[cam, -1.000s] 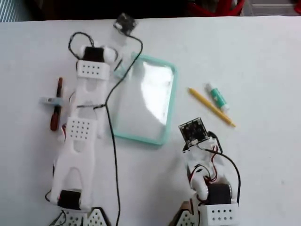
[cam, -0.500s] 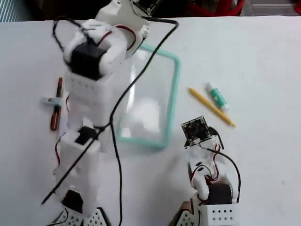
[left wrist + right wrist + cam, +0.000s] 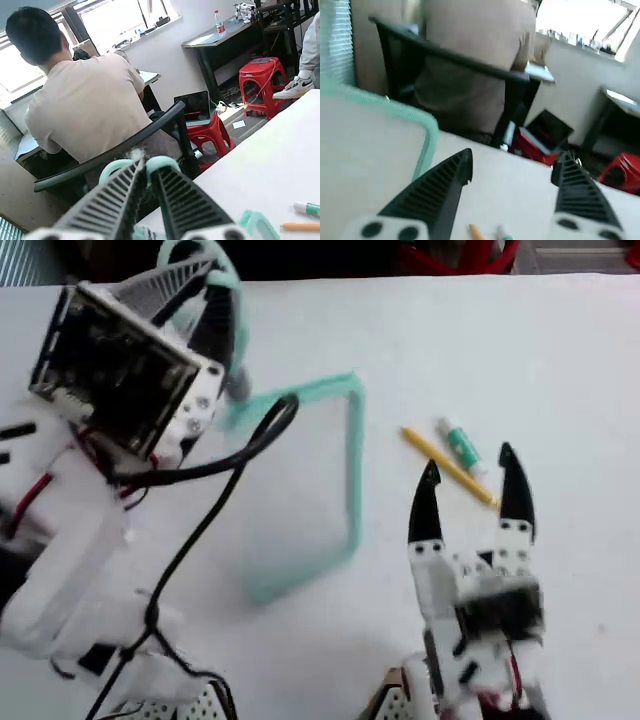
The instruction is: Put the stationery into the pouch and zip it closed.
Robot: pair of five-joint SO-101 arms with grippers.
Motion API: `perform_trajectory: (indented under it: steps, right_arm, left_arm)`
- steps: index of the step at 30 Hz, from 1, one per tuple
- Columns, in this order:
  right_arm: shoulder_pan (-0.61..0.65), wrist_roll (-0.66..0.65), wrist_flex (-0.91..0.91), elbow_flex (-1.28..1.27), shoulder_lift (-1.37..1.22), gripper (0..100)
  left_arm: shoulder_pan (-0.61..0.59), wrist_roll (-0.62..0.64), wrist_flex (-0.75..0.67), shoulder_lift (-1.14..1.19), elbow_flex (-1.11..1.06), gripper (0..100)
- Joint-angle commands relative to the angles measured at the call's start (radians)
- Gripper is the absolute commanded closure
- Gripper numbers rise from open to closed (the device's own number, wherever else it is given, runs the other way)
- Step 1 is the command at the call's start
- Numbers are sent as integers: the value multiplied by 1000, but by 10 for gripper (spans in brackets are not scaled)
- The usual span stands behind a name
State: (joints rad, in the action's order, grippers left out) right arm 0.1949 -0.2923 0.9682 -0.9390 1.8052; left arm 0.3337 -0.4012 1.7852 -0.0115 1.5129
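Slip risk: left gripper (image 3: 146, 167) pinches pouch (image 3: 352, 470) edge, pouch hangs tilted, thin hold may fail; right gripper (image 3: 469, 460), spread wide beside pencil (image 3: 425, 447) and glue stick (image 3: 460, 443), could scatter them.

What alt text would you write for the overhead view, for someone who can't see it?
The left gripper holds a clear, teal-edged pouch raised by one edge over a white table. The right gripper, open, points toward a yellow pencil and a green-and-white glue stick lying beside the pouch.
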Motion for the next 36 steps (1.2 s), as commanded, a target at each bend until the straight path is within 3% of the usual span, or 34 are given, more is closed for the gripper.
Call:
perform_trajectory:
  steps: [1, 7, 17, 21, 25, 36]
  right_arm:
    - [150, 68, 59, 166, -7, 690]
    - [426, 161, 28, 144, -50, 690]
    - [656, 163, -168, 147, -355, 690]
    - [664, 170, -305, 140, -450, 690]
    - [662, 295, -430, 84, -489, 688]
    - [627, 344, -682, -78, -496, 690]
  left_arm:
    - [51, 11, -31, -168, -269, 979]
    - [56, 46, -72, -297, -497, 978]
    - [104, 74, -86, -331, -517, 978]
    - [145, 78, -100, -340, -512, 978]
    - [182, 135, -94, -338, -482, 978]
    - [245, 146, -98, -338, -407, 978]
